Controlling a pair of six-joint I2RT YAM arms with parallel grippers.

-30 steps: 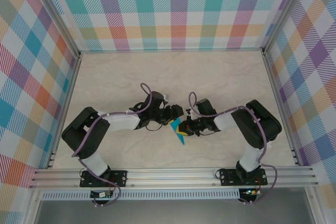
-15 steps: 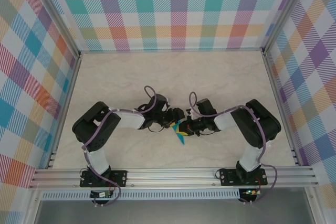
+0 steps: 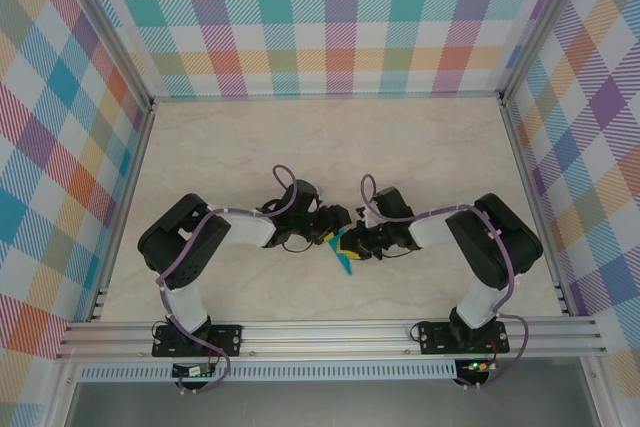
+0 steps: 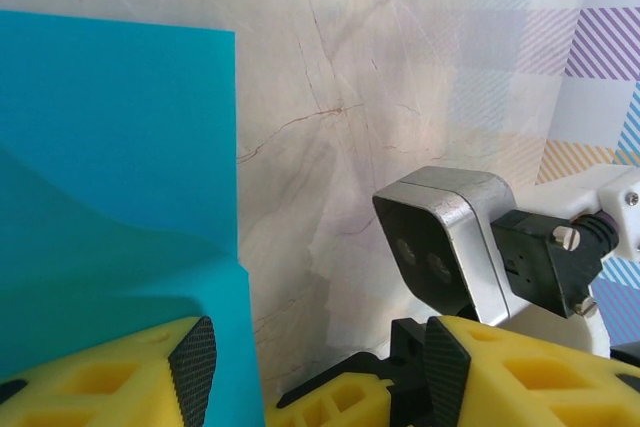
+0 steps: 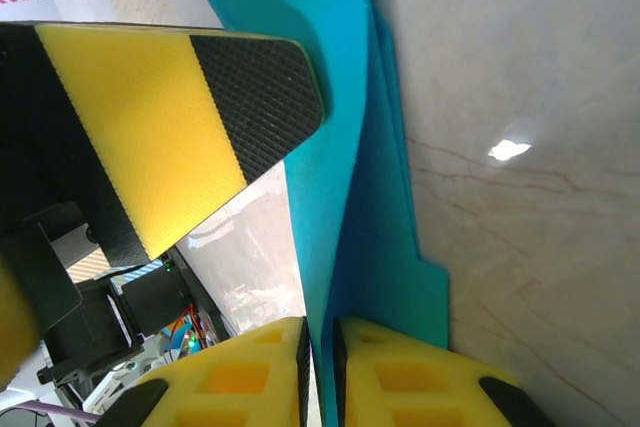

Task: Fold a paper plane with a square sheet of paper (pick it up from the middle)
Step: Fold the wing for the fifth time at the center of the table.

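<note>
Midway through folding a paper plane, the right gripper (image 5: 320,342) is pinched down on an edge of the teal sheet of paper (image 5: 350,157), its two yellow fingers almost touching with the folded layers caught in the slit between them. The left gripper (image 4: 318,352) stands open, its jaws well apart. One black pad (image 5: 260,97) hovers just beside the sheet's face, and the sheet's edge reaches only a little way into the gap. From above, the two tools meet nose to nose near the middle of the marble-patterned table (image 3: 400,147), with a teal wedge poking out beneath them toward the near edge. Whether that tip rests on the surface cannot be told. The hazards all come from a single narrow hold on thin, layered paper. Should the right jaws loosen before the left ones close, the sheet would likely slide free or sag out of line. Should the left fingers close away from the crease, or catch only the outer layer, the fold could come out crooked, or the layers could splay apart. With the two grippers this close, a small misjudged approach could knock finger against finger and crumple the edge. If both arms grip and then pull apart, the paper may well tear at the pinch.
</note>
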